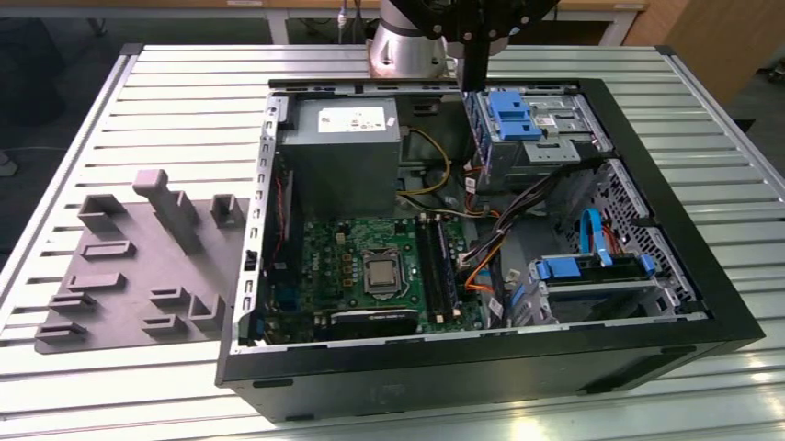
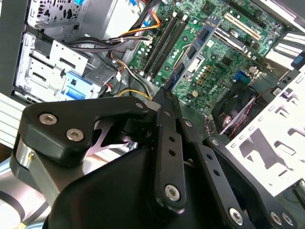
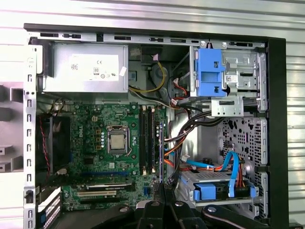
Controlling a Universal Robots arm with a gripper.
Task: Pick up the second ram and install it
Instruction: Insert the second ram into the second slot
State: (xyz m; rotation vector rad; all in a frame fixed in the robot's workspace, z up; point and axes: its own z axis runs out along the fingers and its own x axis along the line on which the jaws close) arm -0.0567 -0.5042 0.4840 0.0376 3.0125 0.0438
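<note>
Slatted table (image 1: 184,83) bears case (image 1: 491,372), tray (image 1: 129,317)

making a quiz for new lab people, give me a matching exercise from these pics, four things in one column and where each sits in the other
Things:
1. second ram
2. grey tray
3. power supply
4. processor

Places:
A. on the table, outside the case
B. in its socket on the motherboard
C. held in the gripper
D. inside the case, beside the motherboard

Pairs: 1-C, 2-A, 3-D, 4-B
</note>
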